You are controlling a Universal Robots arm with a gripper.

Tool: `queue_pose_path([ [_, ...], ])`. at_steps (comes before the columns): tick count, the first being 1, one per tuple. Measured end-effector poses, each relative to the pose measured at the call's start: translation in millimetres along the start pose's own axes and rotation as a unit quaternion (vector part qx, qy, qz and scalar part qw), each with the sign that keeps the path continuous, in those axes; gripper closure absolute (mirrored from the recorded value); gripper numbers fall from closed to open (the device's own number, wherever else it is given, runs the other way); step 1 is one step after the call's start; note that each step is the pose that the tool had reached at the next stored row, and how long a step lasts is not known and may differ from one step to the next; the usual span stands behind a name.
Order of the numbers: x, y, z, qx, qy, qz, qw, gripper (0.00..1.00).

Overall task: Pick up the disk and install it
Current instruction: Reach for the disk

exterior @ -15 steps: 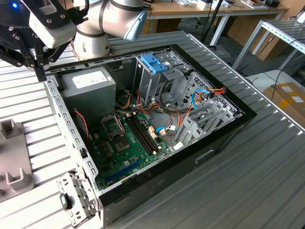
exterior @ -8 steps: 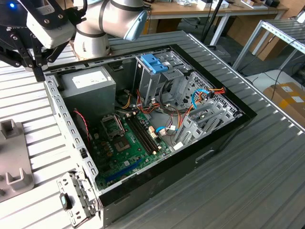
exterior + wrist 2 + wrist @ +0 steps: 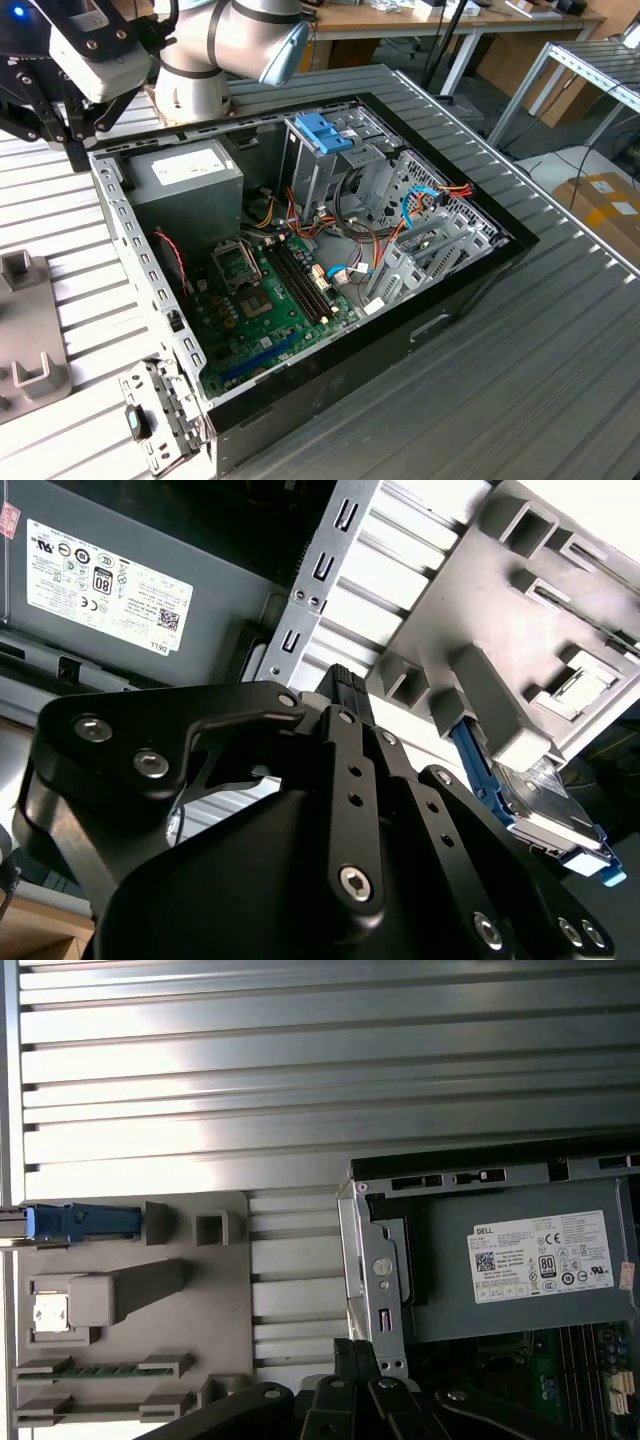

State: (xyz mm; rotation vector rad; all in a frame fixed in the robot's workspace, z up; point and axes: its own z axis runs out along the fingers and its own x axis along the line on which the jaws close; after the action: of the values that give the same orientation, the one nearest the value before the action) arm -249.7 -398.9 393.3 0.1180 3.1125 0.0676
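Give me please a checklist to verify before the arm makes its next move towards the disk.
1. Disk located: ok, it lies at the edge of the grey fixture in the second wrist view.
2. Gripper empty: ok, it holds nothing.
3. Jaws open for a grasp: not ok, they stand shut.
4. Gripper at the disk: not ok, it stands apart from it.
5. Computer case open: ok.
6. Drive bay free: cannot tell.

You get white printed label (image 3: 541,1257) on grey power-supply box (image 3: 445,1295), in both wrist views: square code, round marks, fine print probably too small to read.
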Motion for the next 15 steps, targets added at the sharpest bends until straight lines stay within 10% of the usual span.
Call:
queue_pose_path([
  [15, 7.5, -0.6, -0.2, 0.0000, 0.0000, 0.000, 1.0000, 0.90],
])
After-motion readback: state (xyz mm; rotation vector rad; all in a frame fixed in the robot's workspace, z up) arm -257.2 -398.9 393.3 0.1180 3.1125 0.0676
